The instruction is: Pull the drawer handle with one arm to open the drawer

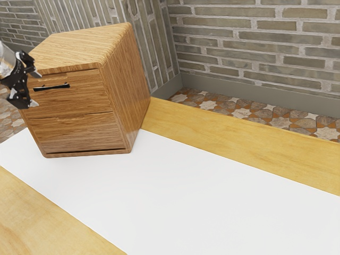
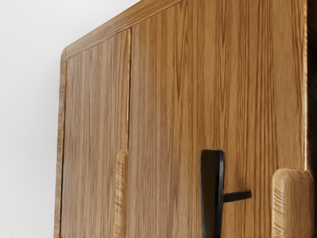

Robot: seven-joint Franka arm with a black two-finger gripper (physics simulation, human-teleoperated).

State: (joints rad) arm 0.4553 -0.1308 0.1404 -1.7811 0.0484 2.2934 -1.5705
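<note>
On the desk (image 1: 239,141), toward the exterior view's left, stands a wooden cabinet (image 1: 122,69) with two drawers stacked in its front. The upper drawer (image 1: 79,98) carries a thin black handle (image 1: 53,86), a straight bar held off the wood on short posts. From where I stand that drawer looks flush with the cabinet, so not yet pulled.

The gripper (image 1: 33,89) comes in from the left edge and sits at the near end of the handle. Its two black fingers stand apart, one above the bar and one below, and I see no squeeze on the bar, so I read it as open. The wrist view looks at a slant at the drawer front, with the handle (image 2: 212,193) close under the hand and one post running back into the wood.

I would judge the handle to be stiff and smooth. It will not bend, but a smooth bar could slide through a loose pinch. The best hold looks to be across the bar between the posts rather than on its very tip, where the fingers might slip off the end. The drawer should run straight out on its track, so the pull ought to follow the cabinet's slanted facing. The cabinet is free-standing, and a crooked or hard tug might drag the whole box across the desk instead.
</note>
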